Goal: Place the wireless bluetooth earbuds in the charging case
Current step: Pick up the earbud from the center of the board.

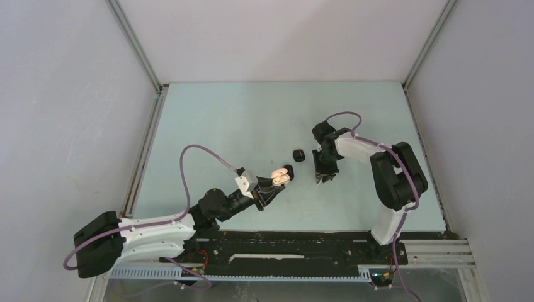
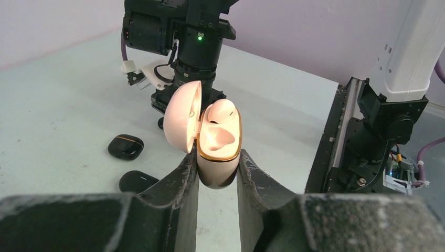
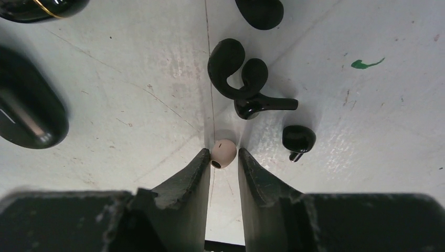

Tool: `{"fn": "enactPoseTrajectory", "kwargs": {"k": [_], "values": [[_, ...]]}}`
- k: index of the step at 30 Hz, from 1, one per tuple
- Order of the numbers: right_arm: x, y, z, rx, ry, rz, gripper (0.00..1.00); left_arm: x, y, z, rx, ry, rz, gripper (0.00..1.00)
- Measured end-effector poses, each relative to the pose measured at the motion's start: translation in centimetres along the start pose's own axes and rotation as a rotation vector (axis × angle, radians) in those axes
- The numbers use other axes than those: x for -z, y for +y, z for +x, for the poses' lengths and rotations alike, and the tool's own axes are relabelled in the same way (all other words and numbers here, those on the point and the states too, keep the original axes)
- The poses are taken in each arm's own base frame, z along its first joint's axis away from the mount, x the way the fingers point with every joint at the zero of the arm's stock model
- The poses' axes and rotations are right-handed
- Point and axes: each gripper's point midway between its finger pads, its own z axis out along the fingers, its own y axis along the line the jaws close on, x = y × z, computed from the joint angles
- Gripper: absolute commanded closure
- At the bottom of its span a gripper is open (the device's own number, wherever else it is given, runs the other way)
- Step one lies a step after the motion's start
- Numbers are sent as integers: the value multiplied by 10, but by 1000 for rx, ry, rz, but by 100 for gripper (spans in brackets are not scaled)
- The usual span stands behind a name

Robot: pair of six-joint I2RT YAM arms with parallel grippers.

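The right hand (image 3: 224, 160) is nearly closed, its two fingertips on either side of a pale earbud (image 3: 224, 152) but not yet closed on it, low over the counter (image 3: 131, 105), with loose black earbuds (image 3: 246, 84) just beyond. The stem is hidden, so I cannot tell the earbud's long axis. The target lies to this hand's left. There the left hand (image 2: 218, 164) clamps the base of the open charging case (image 2: 219, 147), with its lid (image 2: 181, 116) swung aside and its mouth facing upward. A seated earbud (image 2: 221, 109) fills the socket farther from the left hand. The nearer socket looks empty, so the carry should be short: leftward, then into that hollow.
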Motion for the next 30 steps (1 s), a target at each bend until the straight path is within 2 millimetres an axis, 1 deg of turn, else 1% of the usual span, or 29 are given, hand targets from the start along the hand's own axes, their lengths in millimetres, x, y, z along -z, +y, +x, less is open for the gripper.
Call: {"fn": "enactPoseTrajectory", "kwargs": {"k": [11, 17, 25, 27, 30], "values": [[0, -1, 0, 22, 0, -7, 66, 0, 0, 2, -1, 6, 0, 100], [0, -1, -3, 16, -2, -9, 66, 0, 0, 2, 0, 6, 0, 100], [-1, -1, -5, -3, 4, 1, 69, 0, 0, 2, 0, 6, 0, 100], [-1, 0, -6, -4, 11, 4, 74, 0, 0, 3, 0, 8, 0, 100], [-2, 2, -8, -5, 12, 5, 75, 0, 0, 3, 0, 8, 0, 100]]}}
